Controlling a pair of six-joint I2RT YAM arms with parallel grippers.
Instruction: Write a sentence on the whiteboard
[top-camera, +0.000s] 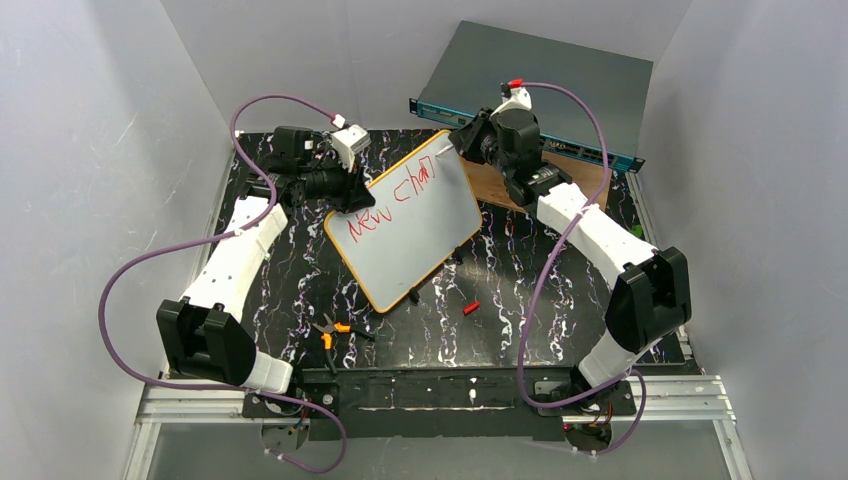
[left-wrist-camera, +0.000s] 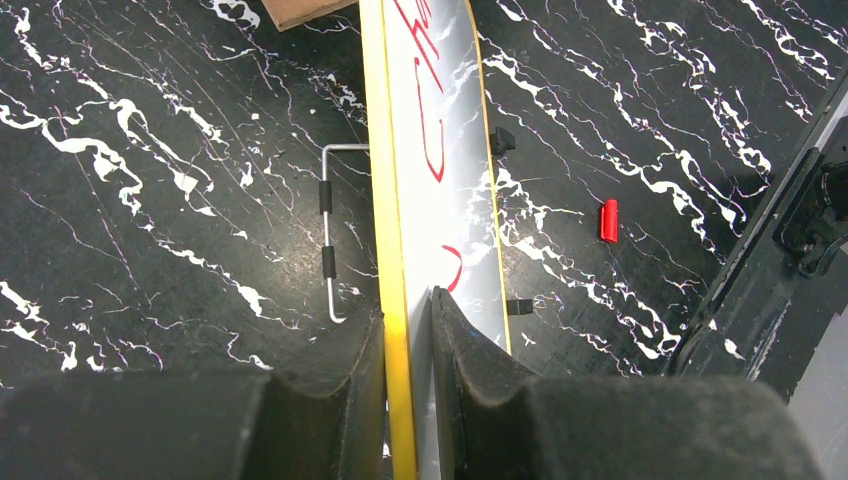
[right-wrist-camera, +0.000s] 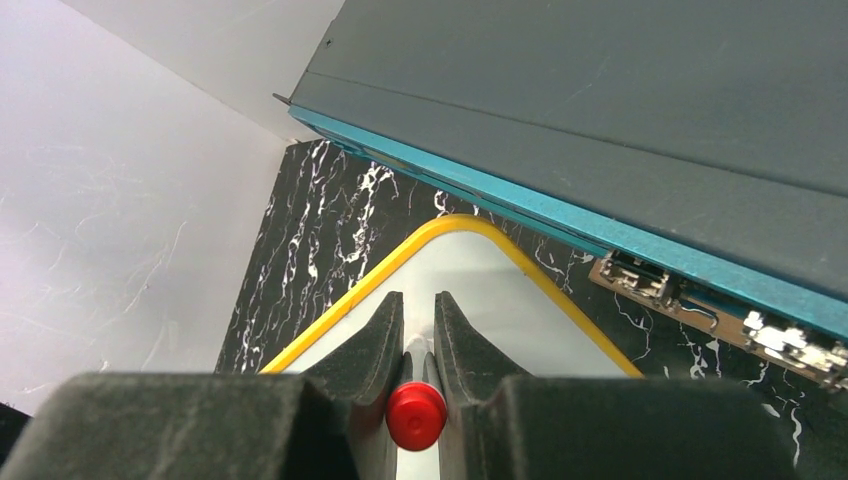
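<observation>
The whiteboard (top-camera: 412, 240), white with a yellow-orange rim, stands tilted on the black marbled table. Red writing (top-camera: 390, 203) reading roughly "New chan" runs along its upper part. My left gripper (top-camera: 347, 195) is shut on the board's upper-left edge; in the left wrist view the fingers (left-wrist-camera: 352, 360) pinch the yellow rim of the whiteboard (left-wrist-camera: 430, 110) edge-on, with the red strokes (left-wrist-camera: 424, 130) beyond. My right gripper (top-camera: 457, 147) is shut on a marker (right-wrist-camera: 416, 415) with a red end. It points nearly level at the whiteboard (right-wrist-camera: 480, 280) near its top corner.
A red marker cap (top-camera: 471, 308) lies on the table in front of the board. Orange-handled pliers (top-camera: 331, 331) lie near the left arm's base. A brown wooden board (top-camera: 490, 181) and a grey-teal equipment box (top-camera: 545, 85) sit behind. A wire stand (left-wrist-camera: 328, 232) shows behind the board.
</observation>
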